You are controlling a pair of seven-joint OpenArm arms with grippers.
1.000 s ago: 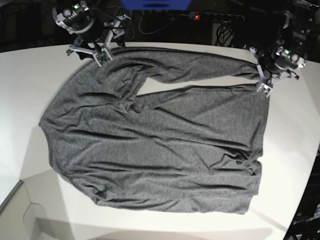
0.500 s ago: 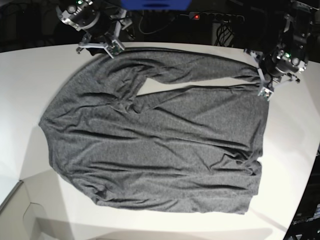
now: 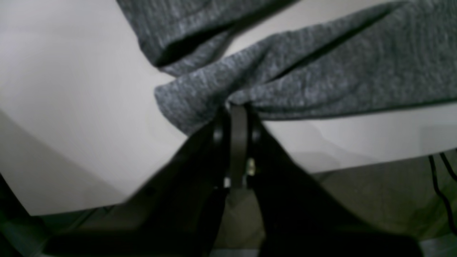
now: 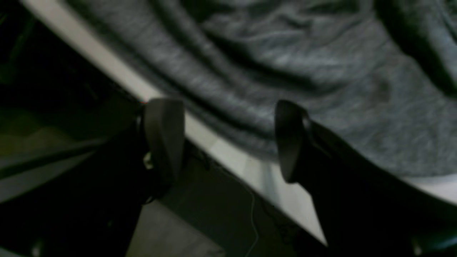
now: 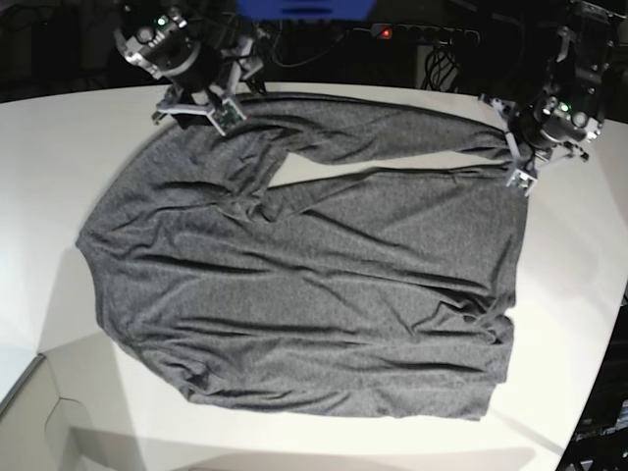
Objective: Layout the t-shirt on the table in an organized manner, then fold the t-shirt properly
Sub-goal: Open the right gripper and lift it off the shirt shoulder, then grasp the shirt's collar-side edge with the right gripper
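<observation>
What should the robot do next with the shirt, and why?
Probably lower the open right gripper onto the t-shirt edge by the table rim and pinch it. The left gripper is already shut on the sleeve end, so both arms could then pull the cloth flat.

Beyond the far edge of the white surface [image 5: 59,157] the room is dark. A blue panel [image 5: 304,8] sits at the top centre, with a black power strip [image 5: 422,34] showing a small red light [image 5: 387,33] to its right and black cables [image 5: 442,64] hanging nearby. Overhead light casts soft shadows near the front. Dull grey-green floor [image 3: 375,200] shows below the edge.
</observation>
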